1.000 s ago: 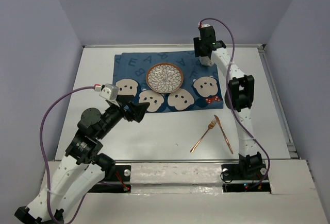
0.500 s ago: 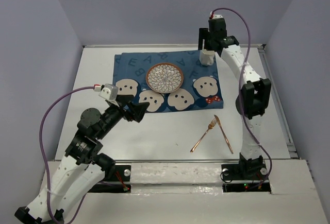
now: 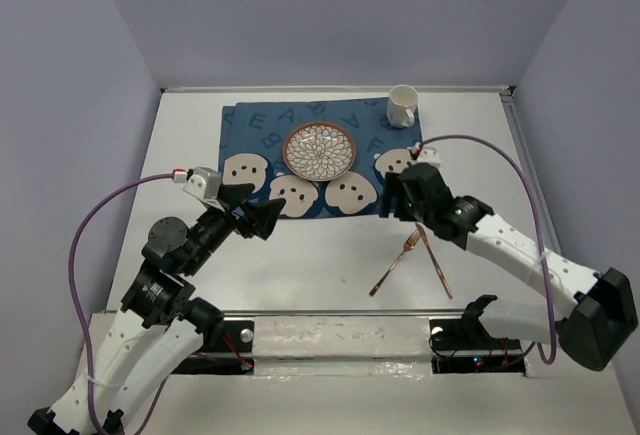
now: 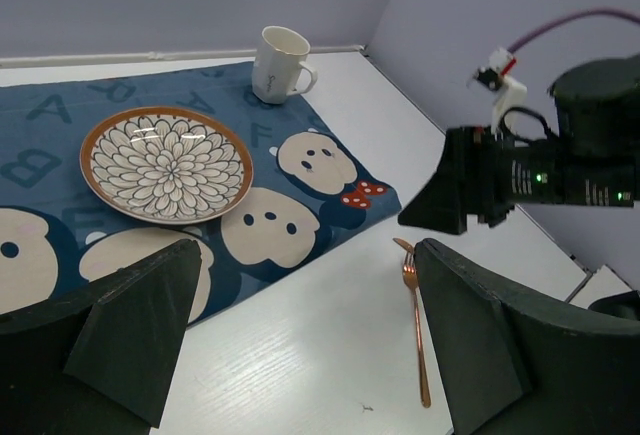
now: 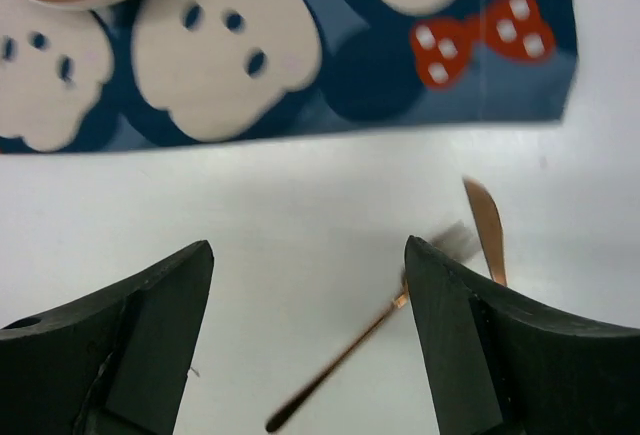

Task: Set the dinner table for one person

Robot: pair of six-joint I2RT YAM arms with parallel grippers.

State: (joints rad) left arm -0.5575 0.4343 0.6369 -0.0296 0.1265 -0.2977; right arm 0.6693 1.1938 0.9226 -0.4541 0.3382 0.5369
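White dinner table with mat, plate, mug, fork, knife

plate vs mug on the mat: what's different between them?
1. Shape: the plate is flat and shallow; the mug is tall and stands upright.
2. Look: the plate has a petal pattern inside a brown rim; the mug is almost plain white.
3. Place: the plate lies mid-mat; the mug stands at the far right corner.
4. The mug has a handle; the plate has none.
Shared: both are round and rest on the dark blue mat.
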